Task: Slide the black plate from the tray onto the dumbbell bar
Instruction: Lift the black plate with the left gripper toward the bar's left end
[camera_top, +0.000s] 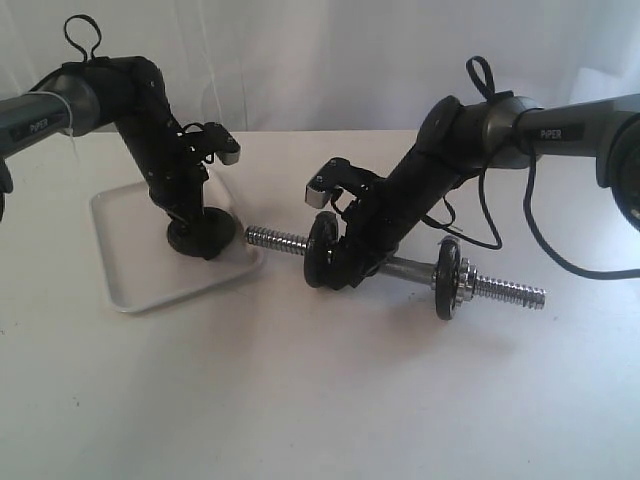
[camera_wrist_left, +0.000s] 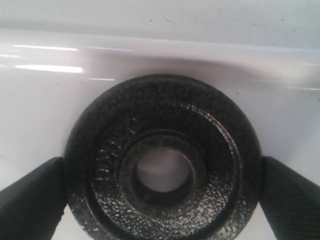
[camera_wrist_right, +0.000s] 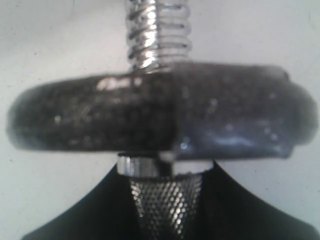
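Note:
A black plate with a central hole lies in the white tray, near the tray's right corner. My left gripper reaches down over it, and its fingers are on opposite sides of the plate's rim. To the right of the tray the chrome dumbbell bar lies on the table. My right gripper is shut on the bar's knurled middle, just behind a black disc threaded on the bar. The bar's bare threaded end points at the tray.
A second black disc with a chrome collar nut sits near the bar's right end. A black cable hangs from the right arm behind the bar. The white table stretches toward the front.

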